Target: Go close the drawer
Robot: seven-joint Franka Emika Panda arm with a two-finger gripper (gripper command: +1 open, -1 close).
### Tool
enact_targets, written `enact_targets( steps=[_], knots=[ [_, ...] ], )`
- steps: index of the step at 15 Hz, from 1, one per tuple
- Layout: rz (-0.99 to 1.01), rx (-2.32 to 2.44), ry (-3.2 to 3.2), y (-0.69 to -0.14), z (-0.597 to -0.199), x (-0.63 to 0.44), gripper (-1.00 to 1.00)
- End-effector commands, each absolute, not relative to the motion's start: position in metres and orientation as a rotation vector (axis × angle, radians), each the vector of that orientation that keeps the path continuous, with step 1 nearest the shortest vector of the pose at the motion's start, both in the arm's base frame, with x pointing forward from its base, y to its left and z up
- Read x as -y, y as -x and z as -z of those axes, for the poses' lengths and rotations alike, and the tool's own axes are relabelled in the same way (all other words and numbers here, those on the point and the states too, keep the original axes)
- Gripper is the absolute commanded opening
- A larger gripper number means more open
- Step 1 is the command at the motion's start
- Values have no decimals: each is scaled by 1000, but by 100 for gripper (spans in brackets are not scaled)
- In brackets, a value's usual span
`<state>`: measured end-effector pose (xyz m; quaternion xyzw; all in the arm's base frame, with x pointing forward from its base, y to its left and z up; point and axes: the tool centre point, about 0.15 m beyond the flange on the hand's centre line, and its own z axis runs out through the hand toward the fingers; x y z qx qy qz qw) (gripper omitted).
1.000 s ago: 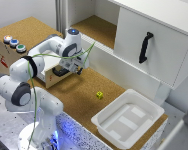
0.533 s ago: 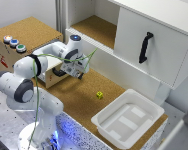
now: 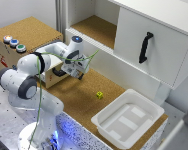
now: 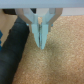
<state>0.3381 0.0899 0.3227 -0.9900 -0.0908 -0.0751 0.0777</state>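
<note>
Gripper (image 3: 77, 74) at drawer (image 3: 58, 76) front, fingers (image 4: 41, 35) pressed together, empty; black handle (image 4: 14, 50) just beside them; cork counter (image 3: 89, 100) below

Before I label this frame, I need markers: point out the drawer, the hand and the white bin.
drawer (image 3: 58, 76): exterior view, on its light-wood front.
hand (image 3: 80, 76): exterior view, between the fingertips, beside the drawer front.
white bin (image 3: 153, 108): exterior view, on its far rim.
</note>
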Motion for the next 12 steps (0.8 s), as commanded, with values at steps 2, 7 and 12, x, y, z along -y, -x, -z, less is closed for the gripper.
enact_targets(
  steps=[2,7,12],
  knots=[
    [187,325,2960,-365,-315,-152,-100],
    [184,362,2941,-367,-316,-199,-100],
    [160,460,2906,-380,-314,-252,-100]
  ],
)
